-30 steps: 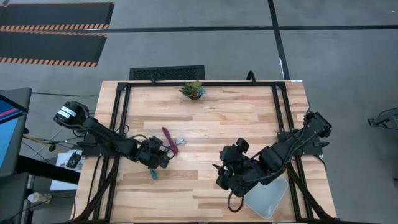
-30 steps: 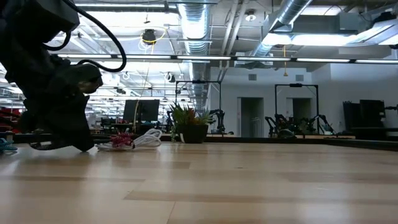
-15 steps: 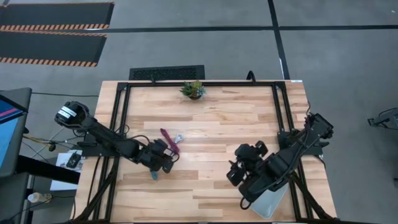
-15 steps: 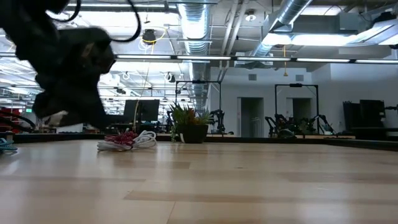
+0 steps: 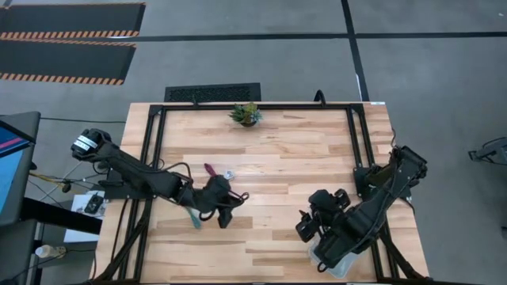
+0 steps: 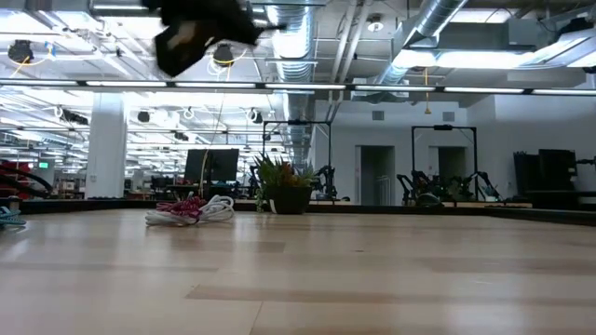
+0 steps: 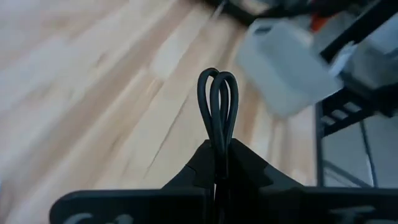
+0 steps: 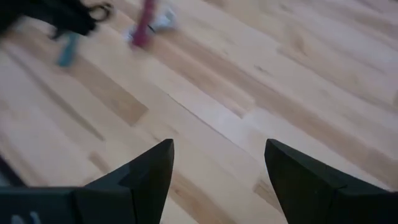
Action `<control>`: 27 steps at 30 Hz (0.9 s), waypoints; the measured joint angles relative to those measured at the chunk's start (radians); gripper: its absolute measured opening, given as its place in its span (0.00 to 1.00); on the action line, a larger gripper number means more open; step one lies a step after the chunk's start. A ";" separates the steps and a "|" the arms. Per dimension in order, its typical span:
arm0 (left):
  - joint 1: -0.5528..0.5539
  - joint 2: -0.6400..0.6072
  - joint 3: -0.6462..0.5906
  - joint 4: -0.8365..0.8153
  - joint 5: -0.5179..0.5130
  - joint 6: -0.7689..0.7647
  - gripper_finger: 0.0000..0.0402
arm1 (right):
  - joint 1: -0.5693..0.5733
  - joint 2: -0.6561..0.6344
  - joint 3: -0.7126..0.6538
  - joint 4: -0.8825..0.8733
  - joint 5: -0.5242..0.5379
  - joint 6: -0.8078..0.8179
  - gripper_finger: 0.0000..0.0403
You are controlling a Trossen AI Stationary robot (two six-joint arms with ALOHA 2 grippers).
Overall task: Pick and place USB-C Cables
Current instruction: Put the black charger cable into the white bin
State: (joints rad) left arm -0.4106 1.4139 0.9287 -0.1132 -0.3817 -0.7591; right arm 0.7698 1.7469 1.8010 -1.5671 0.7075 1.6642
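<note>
Lifted: 1 black cable [image 7: 217, 106].

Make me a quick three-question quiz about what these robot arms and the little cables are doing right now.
1. True or false: the left gripper is shut on the black cable.
2. Which cable lies beside the white cable on the table? A) maroon B) yellow C) orange
3. Fill in: the right gripper is ____, holding nothing.

Key: 1 true. 2 A, the maroon cable. 3 open.
</note>
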 joint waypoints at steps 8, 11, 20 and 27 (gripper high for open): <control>0.109 0.082 0.006 0.361 0.116 0.167 0.02 | 0.065 -0.090 0.166 -0.003 0.269 -0.170 0.69; 0.143 0.157 0.017 0.497 0.197 0.183 0.02 | 0.065 -0.136 0.194 -0.002 0.355 -0.227 0.69; 0.169 0.431 0.295 0.531 0.266 0.422 0.02 | 0.019 -0.210 0.197 0.000 0.402 -0.310 0.69; 0.169 0.634 0.531 0.520 0.366 0.488 0.02 | -0.001 -0.207 0.197 -0.004 0.402 -0.335 0.69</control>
State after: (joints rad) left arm -0.2413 2.0481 1.4598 0.4069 -0.0159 -0.2706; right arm 0.7692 1.5403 1.9980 -1.5711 1.1095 1.3288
